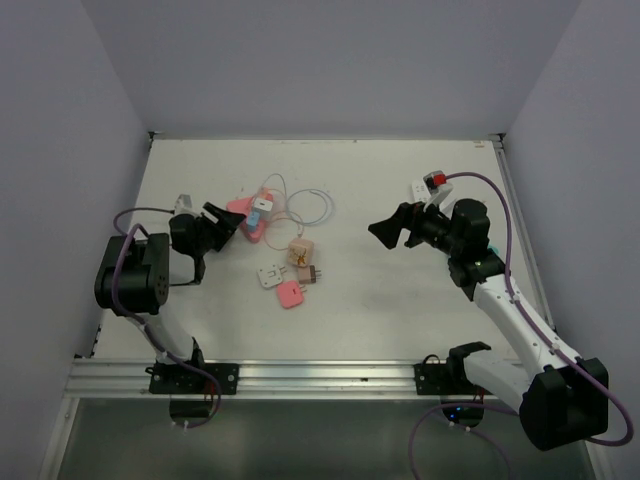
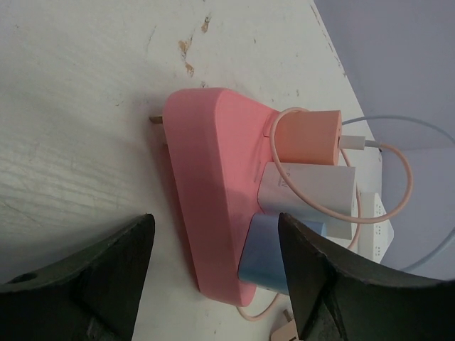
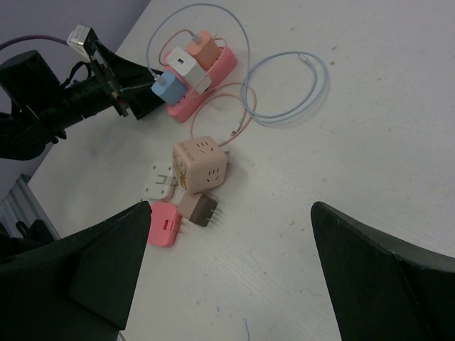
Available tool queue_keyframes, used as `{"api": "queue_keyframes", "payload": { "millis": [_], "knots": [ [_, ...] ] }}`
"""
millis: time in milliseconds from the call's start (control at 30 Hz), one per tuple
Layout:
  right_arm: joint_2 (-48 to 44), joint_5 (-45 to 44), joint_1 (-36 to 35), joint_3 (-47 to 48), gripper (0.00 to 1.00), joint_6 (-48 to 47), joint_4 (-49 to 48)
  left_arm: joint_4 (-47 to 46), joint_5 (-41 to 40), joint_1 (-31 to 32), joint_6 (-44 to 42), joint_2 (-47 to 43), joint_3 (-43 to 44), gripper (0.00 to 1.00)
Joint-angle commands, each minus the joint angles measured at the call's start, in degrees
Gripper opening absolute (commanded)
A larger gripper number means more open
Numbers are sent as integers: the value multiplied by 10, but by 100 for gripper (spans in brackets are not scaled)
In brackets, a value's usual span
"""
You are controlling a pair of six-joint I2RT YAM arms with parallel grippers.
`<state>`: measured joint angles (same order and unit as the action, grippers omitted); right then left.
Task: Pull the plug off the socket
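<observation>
Rail (image 1: 300, 375), white table (image 1: 380, 300), pink socket (image 1: 248, 232), lilac walls (image 1: 330, 60)

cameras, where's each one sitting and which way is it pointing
Top external: above and behind the bases, looking down at the table; left arm and right arm show.
Left wrist: close over the pink power strip, its own fingers either side.
Right wrist: facing left toward the left gripper; own fingers show.
Shared: all show the strip.

The top camera looks down from behind the arm bases over the whole worktop (image 1: 400, 190). The left wrist camera sits low, very near the pink socket strip (image 2: 206, 192). The right wrist camera views it from farther off, facing the left arm (image 3: 43, 106). All three share that strip.
</observation>
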<state>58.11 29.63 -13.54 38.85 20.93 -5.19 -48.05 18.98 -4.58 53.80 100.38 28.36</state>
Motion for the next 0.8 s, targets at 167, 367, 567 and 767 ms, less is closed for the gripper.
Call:
{"api": "queue_keyframes", "payload": {
  "millis": [167, 367, 567, 767],
  "knots": [
    [-7, 1, -7, -3, 99, -13, -16, -119, -10, 14, 31, 70, 20, 72],
    [-6, 0, -9, -3, 99, -17, -14, -145, -13, 26, 26, 107, 49, 68],
    [4, 7, -16, 3, 99, -20, -12, -182, -2, 28, 25, 123, 51, 46],
    [24, 10, -36, 17, 99, -16, -8, -223, 11, 28, 19, 79, 24, 11]
  ]
}}
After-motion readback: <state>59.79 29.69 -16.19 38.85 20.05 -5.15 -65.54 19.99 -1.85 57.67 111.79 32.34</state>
